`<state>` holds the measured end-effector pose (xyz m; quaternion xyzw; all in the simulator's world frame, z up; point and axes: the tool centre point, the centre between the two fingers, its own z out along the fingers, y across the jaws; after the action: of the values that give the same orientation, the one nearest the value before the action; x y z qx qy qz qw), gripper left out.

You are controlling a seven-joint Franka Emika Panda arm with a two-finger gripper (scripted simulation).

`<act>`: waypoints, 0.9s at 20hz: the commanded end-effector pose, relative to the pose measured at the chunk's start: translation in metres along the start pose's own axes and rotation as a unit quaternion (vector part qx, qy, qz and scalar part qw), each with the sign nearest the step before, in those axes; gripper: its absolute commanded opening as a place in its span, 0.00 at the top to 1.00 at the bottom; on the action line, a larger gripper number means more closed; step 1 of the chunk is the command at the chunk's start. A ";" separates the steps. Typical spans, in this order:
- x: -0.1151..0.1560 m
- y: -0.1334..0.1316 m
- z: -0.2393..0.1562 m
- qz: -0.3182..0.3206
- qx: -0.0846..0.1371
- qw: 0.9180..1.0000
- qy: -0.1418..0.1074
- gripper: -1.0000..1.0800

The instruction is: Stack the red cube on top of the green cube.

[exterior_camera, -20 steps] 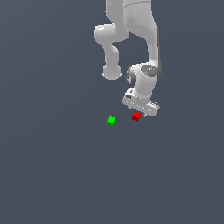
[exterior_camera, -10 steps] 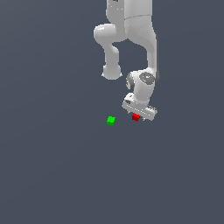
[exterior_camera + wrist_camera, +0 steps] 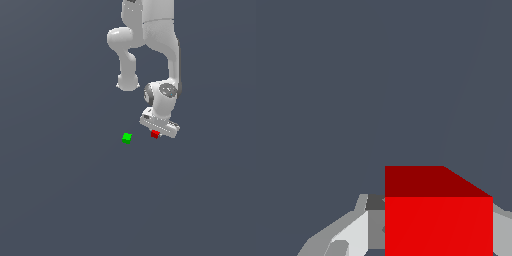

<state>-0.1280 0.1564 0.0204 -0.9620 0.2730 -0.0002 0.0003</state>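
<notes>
The red cube (image 3: 155, 134) rests on the dark floor, with my white gripper (image 3: 158, 132) lowered over it. In the wrist view the red cube (image 3: 438, 225) fills the space between my fingers (image 3: 351, 235), which lie flush against both of its sides, so the gripper is shut on it. The green cube (image 3: 127, 138) sits alone on the floor a short way toward the exterior view's left of the red cube. It is apart from the red cube and does not show in the wrist view.
A plain dark grey floor (image 3: 75, 200) lies all around. The white arm (image 3: 160, 40) rises above and behind the gripper.
The gripper has come down from just above the red cube to sit around it. Neither cube has moved.
</notes>
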 end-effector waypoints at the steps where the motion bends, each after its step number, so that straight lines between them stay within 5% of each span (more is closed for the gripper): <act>1: 0.000 0.000 0.001 0.000 0.000 1.000 0.000 1.00; 18: -0.001 0.001 -0.056 0.000 0.000 1.000 0.000 1.00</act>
<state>-0.1294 0.1557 0.0663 -0.9619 0.2732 0.0003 -0.0001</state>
